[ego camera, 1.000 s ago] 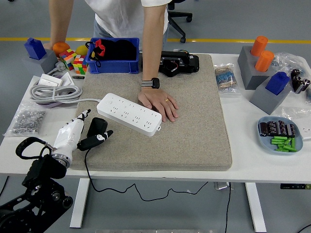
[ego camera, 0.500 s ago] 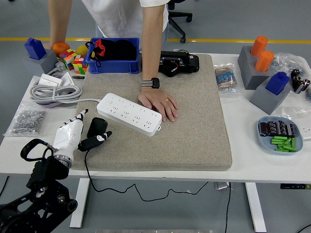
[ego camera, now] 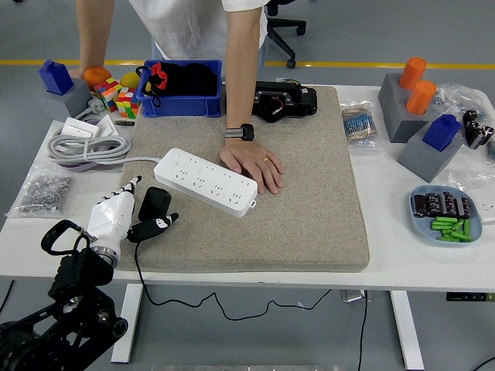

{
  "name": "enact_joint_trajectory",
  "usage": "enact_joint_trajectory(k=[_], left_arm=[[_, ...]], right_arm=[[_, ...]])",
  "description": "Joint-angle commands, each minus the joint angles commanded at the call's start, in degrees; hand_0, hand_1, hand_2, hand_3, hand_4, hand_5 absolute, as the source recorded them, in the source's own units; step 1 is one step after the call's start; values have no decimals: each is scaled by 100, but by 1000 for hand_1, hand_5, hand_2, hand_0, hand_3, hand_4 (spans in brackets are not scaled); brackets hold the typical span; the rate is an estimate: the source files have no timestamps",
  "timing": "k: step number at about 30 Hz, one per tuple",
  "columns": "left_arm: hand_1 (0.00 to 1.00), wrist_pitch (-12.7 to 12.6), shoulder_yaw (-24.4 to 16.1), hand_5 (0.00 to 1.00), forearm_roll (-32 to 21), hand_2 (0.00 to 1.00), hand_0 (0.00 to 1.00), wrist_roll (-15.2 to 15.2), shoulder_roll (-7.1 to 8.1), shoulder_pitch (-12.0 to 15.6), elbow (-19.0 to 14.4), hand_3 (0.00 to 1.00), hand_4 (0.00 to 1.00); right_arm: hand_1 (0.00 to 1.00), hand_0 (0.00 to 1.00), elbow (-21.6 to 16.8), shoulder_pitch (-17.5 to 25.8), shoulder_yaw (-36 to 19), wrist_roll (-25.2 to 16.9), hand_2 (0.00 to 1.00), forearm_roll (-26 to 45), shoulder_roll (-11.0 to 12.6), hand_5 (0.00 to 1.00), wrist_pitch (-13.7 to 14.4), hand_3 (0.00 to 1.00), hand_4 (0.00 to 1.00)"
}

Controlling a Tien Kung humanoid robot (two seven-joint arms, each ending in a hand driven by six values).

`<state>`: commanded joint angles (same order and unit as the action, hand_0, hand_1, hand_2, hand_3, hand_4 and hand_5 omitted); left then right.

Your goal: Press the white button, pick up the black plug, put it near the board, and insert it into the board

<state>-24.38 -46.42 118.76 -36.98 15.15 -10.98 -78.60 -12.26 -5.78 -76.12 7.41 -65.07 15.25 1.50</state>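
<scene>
Head view: left hand point(ego camera: 128, 210) reaches up from seven o'clock, fingers loosely spread around the black plug point(ego camera: 154, 202) lying on the mat's left edge, beside the white board point(ego camera: 205, 182), which a person's hand point(ego camera: 251, 164) steadies.

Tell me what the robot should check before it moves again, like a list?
1. Black plug within reach of the left hand: ok, it lies on the tan felt mat right beside the hand.
2. Plug gripped: not ok, the fingers look open beside it, not closed around it.
3. Long white power strip sockets free: ok, nothing is plugged in.
4. Power strip held steady: ok, a person's hand rests flat beside it, touching its far edge.
5. White button at the strip's end pressed: cannot tell.
6. Black cord free: ok, it hangs off the table edge.
</scene>
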Motion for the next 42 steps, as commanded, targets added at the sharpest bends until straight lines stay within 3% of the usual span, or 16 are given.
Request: enact_joint_trajectory(k=[4,5,16,17,21,23,28,29,34,35,40,41,42], left_arm=[[792,-22,28,633,29,799,836,0,-8,-4,41,937,998],[650,-22,33,613,23,652,738,0,-9,-5,57,923,998],[616,-103,64,592,8,618,711,0,-21,-24,116,907,998],[566,-102,74,557,11,550,633,0,-21,-29,122,862,998],[566,-142,95,557,4,550,633,0,-30,-34,156,862,998],[516,-217,101,520,-32,506,575,0,-41,-35,190,838,998],[516,-383,139,520,-68,506,575,27,-70,-50,269,838,998],[484,-394,145,442,-79,481,526,34,-74,-55,282,816,998],[484,-477,181,442,-81,481,526,55,-100,-95,336,816,998],[462,-489,202,353,-83,458,427,50,-110,-120,361,770,997],[462,-571,267,353,-124,458,427,90,-134,-189,428,770,997],[408,-621,299,279,-156,427,374,125,-141,-214,461,751,955],[408,-665,317,279,-184,427,374,155,-144,-227,480,751,955]], right_arm=[[599,623,0,11,-12,-2,604,-8,-7,402,2,589,664],[599,623,-2,14,-15,-3,604,-9,-10,401,3,589,664],[599,623,-3,26,-44,-17,603,-21,-31,403,15,589,663],[599,623,-4,23,-48,-19,603,-20,-33,403,16,588,664],[599,623,-6,25,-47,-25,603,-16,-35,403,21,588,664],[599,623,-5,29,-52,-27,602,-22,-38,405,24,587,664],[599,623,-4,40,-87,-33,602,-50,-50,405,28,587,664],[599,623,-4,41,-89,-34,602,-52,-51,405,28,587,662],[599,623,-6,44,-85,-45,602,-49,-54,405,37,587,662],[599,623,-6,43,-92,-48,601,-52,-57,405,40,586,661],[599,623,-7,41,-110,-60,601,-54,-63,405,49,586,661],[599,620,-5,41,-109,-62,601,-52,-62,406,50,586,661],[599,620,-4,42,-109,-64,601,-51,-62,406,52,586,661]])
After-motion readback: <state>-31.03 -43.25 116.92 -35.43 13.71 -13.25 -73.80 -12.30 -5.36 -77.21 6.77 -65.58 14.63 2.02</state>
